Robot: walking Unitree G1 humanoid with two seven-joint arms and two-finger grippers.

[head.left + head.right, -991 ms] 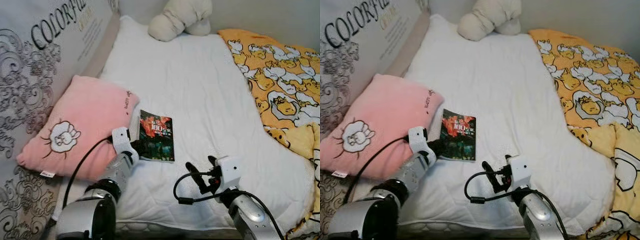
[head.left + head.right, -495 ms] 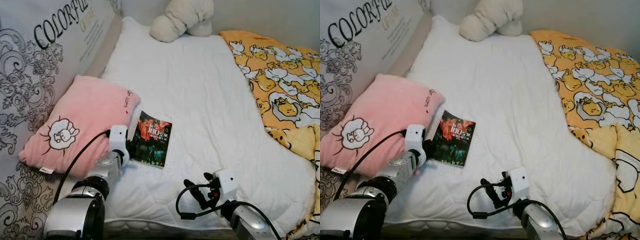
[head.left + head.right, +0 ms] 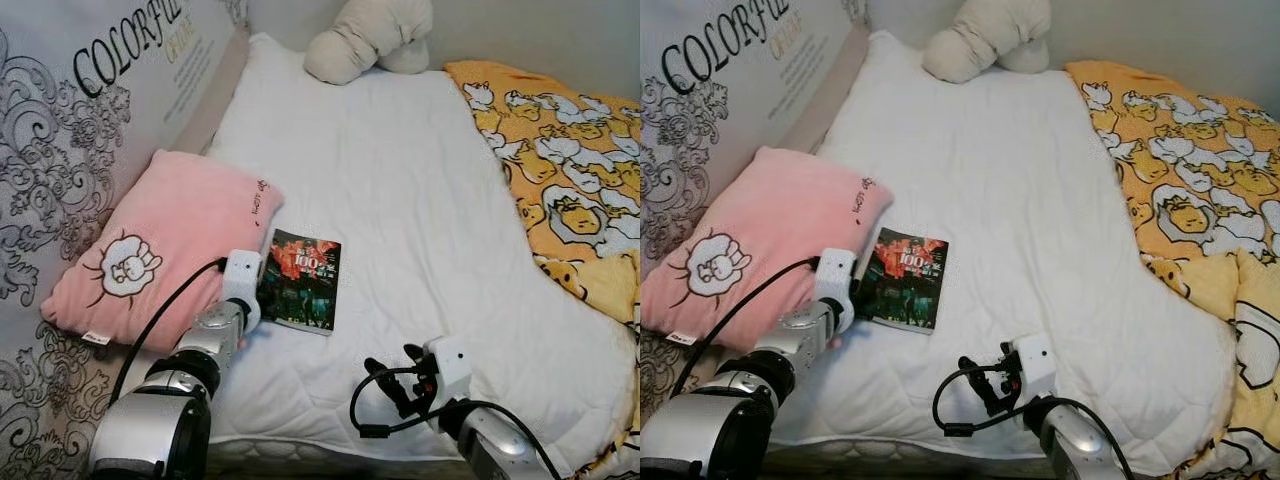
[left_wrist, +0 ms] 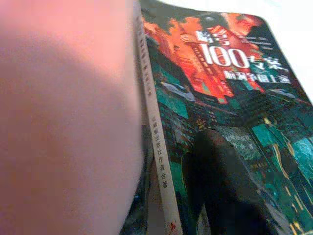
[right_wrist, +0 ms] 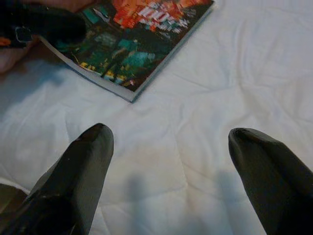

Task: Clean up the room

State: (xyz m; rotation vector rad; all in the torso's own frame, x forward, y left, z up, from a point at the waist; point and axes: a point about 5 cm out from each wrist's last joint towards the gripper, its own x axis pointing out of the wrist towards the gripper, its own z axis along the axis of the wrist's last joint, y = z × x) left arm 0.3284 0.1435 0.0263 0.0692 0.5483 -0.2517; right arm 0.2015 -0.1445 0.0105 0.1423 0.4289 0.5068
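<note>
Dark paperback book (image 3: 303,280) with red-and-teal cover, flat on white quilt (image 3: 400,180), touching pink pillow (image 3: 160,240).

Bed cover (image 3: 400,200): white quilted cloth, matt, soft creases. Pillow (image 3: 160,250): pink fleecy fabric w/ stitched sheep patch. Book (image 3: 302,280): paper, cover glossy w/ slight sheen. Blanket (image 3: 570,170): yellow printed cloth, matt. Plush toy (image 3: 370,40): cream, fuzzy. Arm shells silver metal-look, shiny; right claw (image 5: 171,161) fingers matt black, finely textured, prob. plastic.
</note>
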